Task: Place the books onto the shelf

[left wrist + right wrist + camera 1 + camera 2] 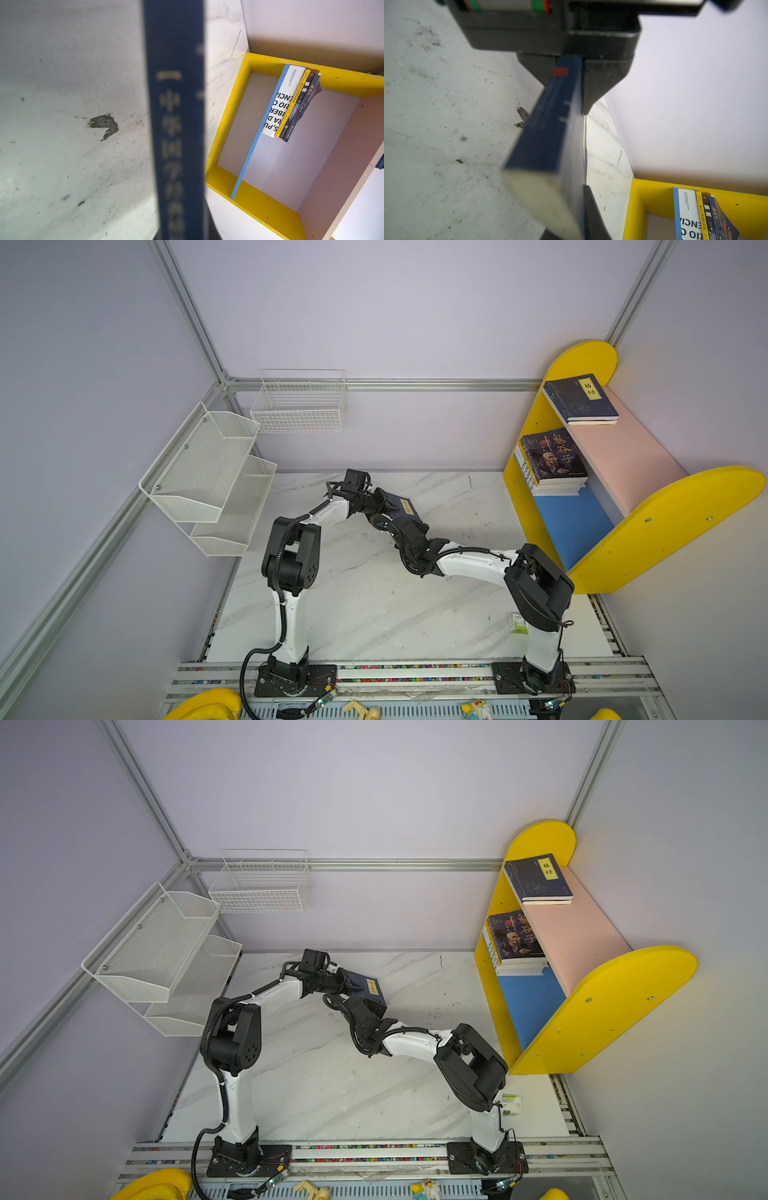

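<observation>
The left gripper clamps a navy book above the table, the right gripper beside it with a hold I can't make out, while the shelf has another navy volume on its pink board and a stack of books on the blue board.

A: Both top views are bright, evenly lit, with only soft shadows.
B: Wrist views differ: the navy book is blurred close up, the shelf behind it sharp, dim inside.
</observation>
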Available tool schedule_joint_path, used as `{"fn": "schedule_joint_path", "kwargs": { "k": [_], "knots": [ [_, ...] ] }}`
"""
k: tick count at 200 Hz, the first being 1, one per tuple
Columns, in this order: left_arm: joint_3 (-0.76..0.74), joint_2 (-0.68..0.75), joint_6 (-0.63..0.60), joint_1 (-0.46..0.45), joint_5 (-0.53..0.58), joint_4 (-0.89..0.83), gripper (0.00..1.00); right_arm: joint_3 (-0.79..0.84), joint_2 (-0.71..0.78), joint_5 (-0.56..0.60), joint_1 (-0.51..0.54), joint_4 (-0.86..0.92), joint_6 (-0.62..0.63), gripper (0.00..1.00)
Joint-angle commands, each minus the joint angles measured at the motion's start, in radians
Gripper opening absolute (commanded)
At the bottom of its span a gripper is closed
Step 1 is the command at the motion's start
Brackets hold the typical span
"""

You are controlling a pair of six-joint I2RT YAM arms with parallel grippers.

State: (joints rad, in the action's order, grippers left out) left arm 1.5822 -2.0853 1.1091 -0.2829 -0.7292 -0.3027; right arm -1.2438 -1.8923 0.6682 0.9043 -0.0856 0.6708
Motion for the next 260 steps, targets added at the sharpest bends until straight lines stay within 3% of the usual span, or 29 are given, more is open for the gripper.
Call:
{"fn": "schedule_joint_path", "kwargs": {
  "k": [1,16,35,63,104,133,159,209,260],
  "knots": [
    [0.054,0.017,0.023,-0.002,-0.012,0.072,0.03,-0.009,0.019,0.001,0.006,-0.061,-0.136,0.35],
    [0.038,0.024,0.044,0.007,-0.011,0.117,0.01,-0.004,0.036,0.025,0.002,-0.050,-0.216,0.66],
    [0.033,0.030,0.063,0.026,-0.003,0.151,0.00,0.001,0.092,-0.011,-0.025,0.006,-0.370,0.77],
    [0.035,0.037,0.099,0.058,0.004,0.223,0.00,0.038,0.244,-0.206,-0.128,0.064,-0.655,0.78],
    [0.053,0.059,0.107,0.077,0.044,0.327,0.01,0.077,0.426,-0.458,-0.300,0.072,-0.960,0.83],
    [0.058,0.103,0.118,0.073,0.120,0.443,0.01,0.083,0.424,-0.738,-0.438,-0.002,-1.210,0.86],
    [0.077,0.129,0.117,0.059,0.168,0.511,0.01,0.146,0.370,-0.921,-0.494,-0.223,-1.454,0.88],
    [0.039,0.195,0.103,0.030,0.276,0.593,0.02,0.286,0.301,-0.978,-0.498,-0.614,-1.789,0.90],
    [0.030,0.208,0.113,0.018,0.355,0.638,0.02,0.394,0.345,-0.954,-0.498,-0.726,-1.875,0.92]
  ]
}}
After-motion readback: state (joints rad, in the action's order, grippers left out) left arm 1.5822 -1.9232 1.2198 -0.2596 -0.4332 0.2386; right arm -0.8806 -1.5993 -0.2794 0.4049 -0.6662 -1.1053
